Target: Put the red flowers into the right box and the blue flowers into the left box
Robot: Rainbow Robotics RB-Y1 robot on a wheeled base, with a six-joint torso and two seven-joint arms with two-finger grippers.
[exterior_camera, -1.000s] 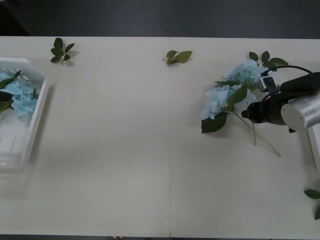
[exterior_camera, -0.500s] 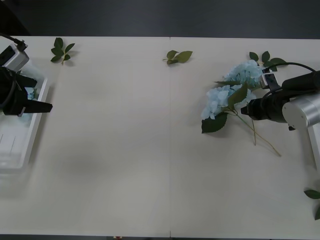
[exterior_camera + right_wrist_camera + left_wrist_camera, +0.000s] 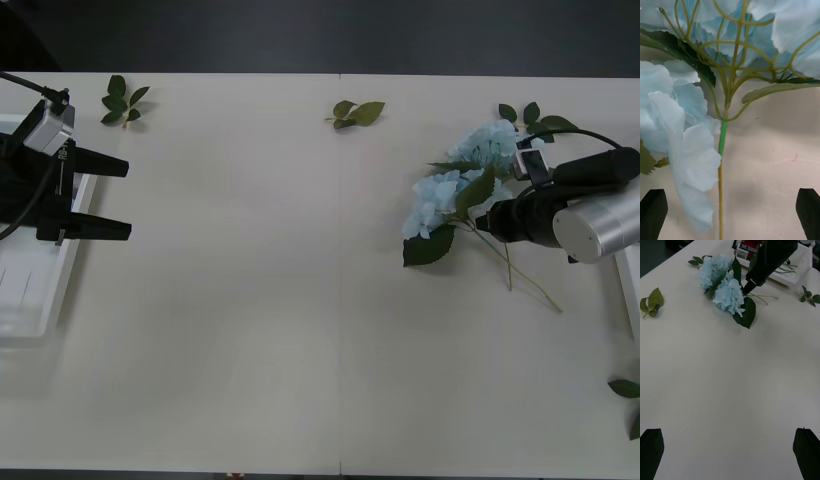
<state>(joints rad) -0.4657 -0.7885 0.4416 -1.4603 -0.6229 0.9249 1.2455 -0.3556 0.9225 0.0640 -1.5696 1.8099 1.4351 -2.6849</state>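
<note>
**Hands spread wide at both ends of the flower desk**

Flowers of pale blue, the blue flowers [image 3: 462,178], lie in two clusters on the right side of the white desk [image 3: 280,300], their leaves dark and their thin stems trailing toward the robot. The right hand [image 3: 484,222] sits just beside them at the stem end, its black fingers wide apart with one green stem running between them, nothing gripped; from the right wrist the stem [image 3: 721,150] passes down the middle of the gap, touching neither finger. At the far left, the left hand [image 3: 122,198] reaches out over the rim of the left box [image 3: 60,275], its two black fingers parted and holding nothing. From the left wrist, the right box [image 3: 797,272] stands behind the right arm with the red flowers [image 3: 750,245] showing partly inside it. Loose leaf sprigs [image 3: 357,112] lie along the desk's far edge.
</note>
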